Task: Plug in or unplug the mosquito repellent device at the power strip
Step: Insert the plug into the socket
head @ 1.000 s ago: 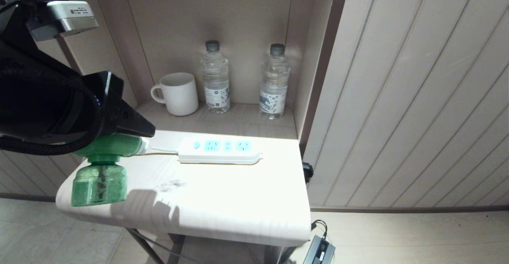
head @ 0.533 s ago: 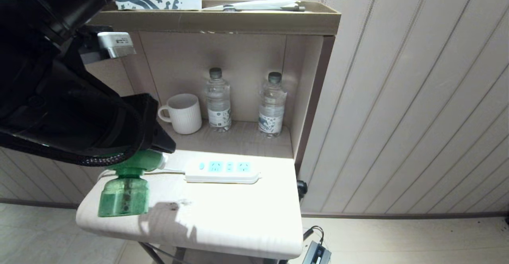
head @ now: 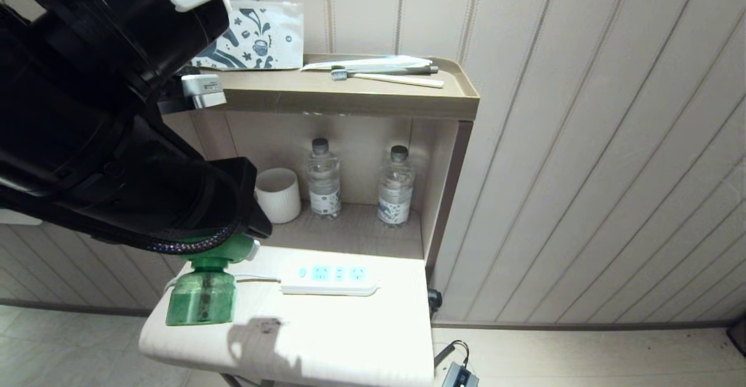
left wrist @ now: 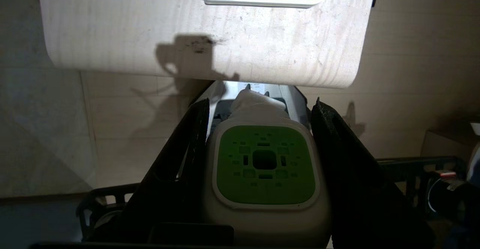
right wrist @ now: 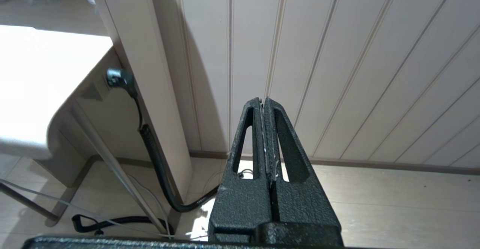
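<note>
The mosquito repellent device (head: 204,288) was held between the two black fingers of the left gripper (left wrist: 258,129), which were closed against its pale sides. It was carried in the air above the near left part of the tabletop (head: 326,340), its translucent green bottle hanging downward and its shadow cast on the pale surface beneath. In the left wrist view the green vented face of the device was seen framed by the fingers (left wrist: 180,159), with a white plug part projecting toward the tabletop edge.

The power strip (head: 329,278) was seen lying flat on the far part of the tabletop, to the right of the device and apart from it, its light blue sockets left unoccupied. Its white cord (head: 256,277) was seen running leftward behind the held device.

In the alcove behind the tabletop, a white ribbed mug (head: 278,194) and two clear water bottles (head: 324,180) were stood side by side. On the shelf (head: 349,98) above, a patterned packet (head: 256,34) and a toothbrush (head: 387,77) were laid.

The right gripper (right wrist: 264,104) was kept low beside the panelled wall (right wrist: 337,72), above the floor, with its fingers pressed together and nothing held between them.
</note>
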Available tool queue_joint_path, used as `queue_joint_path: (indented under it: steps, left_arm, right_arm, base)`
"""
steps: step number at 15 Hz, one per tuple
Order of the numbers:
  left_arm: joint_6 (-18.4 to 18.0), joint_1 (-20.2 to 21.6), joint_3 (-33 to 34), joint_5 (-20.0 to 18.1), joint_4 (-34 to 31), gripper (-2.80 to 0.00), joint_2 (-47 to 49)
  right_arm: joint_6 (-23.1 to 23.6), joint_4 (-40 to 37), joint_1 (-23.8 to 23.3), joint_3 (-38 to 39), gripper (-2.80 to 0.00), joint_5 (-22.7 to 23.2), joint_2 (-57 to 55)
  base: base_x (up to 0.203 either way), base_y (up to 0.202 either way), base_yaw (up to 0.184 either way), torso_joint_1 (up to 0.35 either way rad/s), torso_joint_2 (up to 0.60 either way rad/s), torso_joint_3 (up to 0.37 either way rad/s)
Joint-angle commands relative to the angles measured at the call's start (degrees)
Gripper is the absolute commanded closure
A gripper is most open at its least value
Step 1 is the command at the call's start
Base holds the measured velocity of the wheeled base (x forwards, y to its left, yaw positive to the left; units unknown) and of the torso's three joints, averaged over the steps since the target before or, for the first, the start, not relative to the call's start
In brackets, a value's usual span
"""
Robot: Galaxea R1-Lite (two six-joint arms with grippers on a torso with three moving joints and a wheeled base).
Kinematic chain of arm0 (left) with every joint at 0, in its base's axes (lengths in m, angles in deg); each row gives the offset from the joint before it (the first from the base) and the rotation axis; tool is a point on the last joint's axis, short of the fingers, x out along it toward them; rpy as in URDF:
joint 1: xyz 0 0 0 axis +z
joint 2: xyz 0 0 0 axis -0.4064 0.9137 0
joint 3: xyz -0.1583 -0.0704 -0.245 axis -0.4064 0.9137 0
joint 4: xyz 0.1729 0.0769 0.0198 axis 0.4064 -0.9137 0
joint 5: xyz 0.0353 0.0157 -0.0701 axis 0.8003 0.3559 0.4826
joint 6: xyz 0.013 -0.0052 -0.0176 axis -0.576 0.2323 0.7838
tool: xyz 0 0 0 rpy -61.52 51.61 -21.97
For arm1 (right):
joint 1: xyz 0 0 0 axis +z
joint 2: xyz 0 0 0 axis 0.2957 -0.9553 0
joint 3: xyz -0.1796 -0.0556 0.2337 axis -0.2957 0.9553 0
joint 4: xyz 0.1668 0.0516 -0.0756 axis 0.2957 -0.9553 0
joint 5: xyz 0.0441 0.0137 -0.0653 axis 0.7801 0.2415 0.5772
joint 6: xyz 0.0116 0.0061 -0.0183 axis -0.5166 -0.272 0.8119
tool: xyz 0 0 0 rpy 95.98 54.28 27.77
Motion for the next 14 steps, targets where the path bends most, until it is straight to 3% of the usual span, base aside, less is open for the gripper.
queue_joint_path:
  steps: [1, 5, 9, 14]
  left_arm:
    - [0.5, 0.0, 1.4, 0.1, -0.2, 0.0, 0.1]
    - [1.6, 0.0, 6.5, -0.2, 2.5, 0.0, 1.4]
    - [2.4, 0.0, 10.5, -0.4, 8.0, 0.0, 5.7]
    - [3.2, 0.4, 10.9, -5.9, 12.9, 0.0, 11.4]
  right_arm:
    - [0.0, 0.0, 0.0, 0.0, 0.0, 0.1, 0.0]
    - [0.0, 0.0, 0.0, 0.0, 0.0, 0.1, 0.0]
    - [0.1, 0.0, 0.0, 0.0, 0.0, 0.1, 0.0]
    - [0.1, 0.0, 0.0, 0.0, 0.0, 0.0, 0.0]
  base:
    - [0.0, 0.0, 0.0, 0.262, -0.55, -0.287]
    - [0.0, 0.0, 0.0, 0.234, -0.51, -0.269]
    - [0.0, 0.0, 0.0, 0.049, -0.09, -0.055]
    - [0.0, 0.0, 0.0, 0.0, 0.0, 0.0]
